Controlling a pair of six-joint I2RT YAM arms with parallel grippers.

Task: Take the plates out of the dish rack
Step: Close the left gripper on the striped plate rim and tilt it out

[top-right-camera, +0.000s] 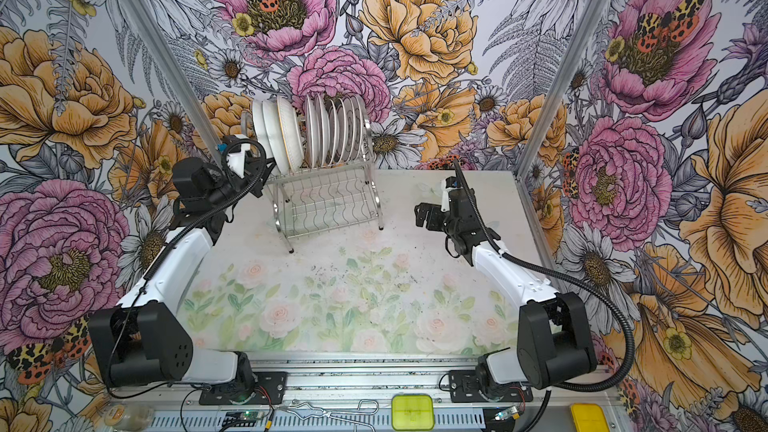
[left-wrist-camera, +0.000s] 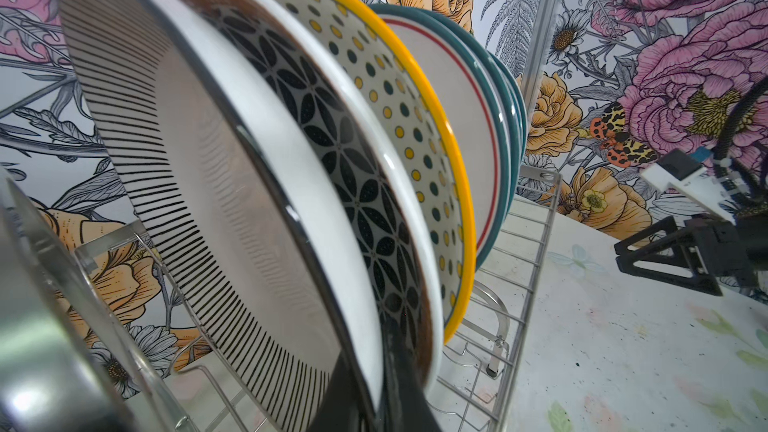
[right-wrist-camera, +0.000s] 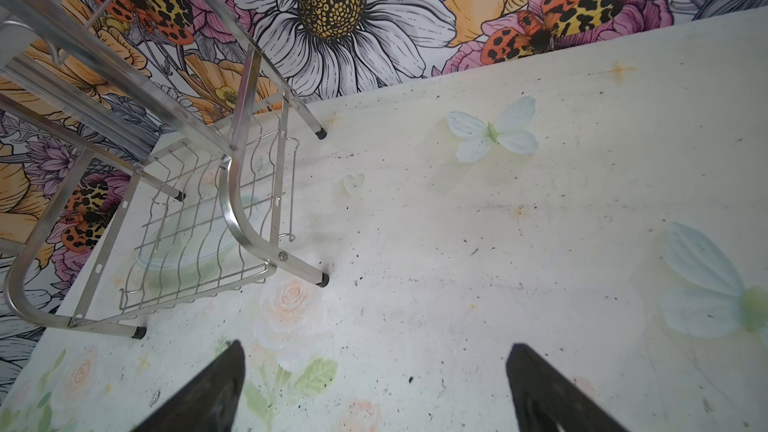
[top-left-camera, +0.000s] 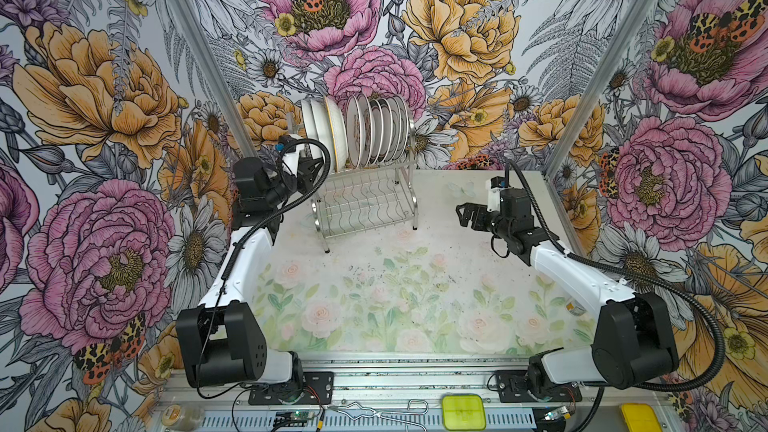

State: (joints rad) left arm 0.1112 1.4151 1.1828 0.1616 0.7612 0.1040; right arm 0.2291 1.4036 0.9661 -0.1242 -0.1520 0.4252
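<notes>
Rose-print table (top-left-camera: 436, 284): plates (top-left-camera: 357, 130) stood on edge in the rack's (top-left-camera: 411, 193) top tier, at the back. Left gripper (left-wrist-camera: 368, 367) was clamped on the striped plate's (left-wrist-camera: 208, 180) rim; right gripper (right-wrist-camera: 376, 347) hung open and empty. Lifting straight up, clear of the neighbour (left-wrist-camera: 353, 160), looked safest.

The tabletop (top-left-camera: 457, 284) in front of me is printed with pale roses and flecked with dark specks. The dish rack (top-left-camera: 365, 205) stands on it near the far edge.
</notes>
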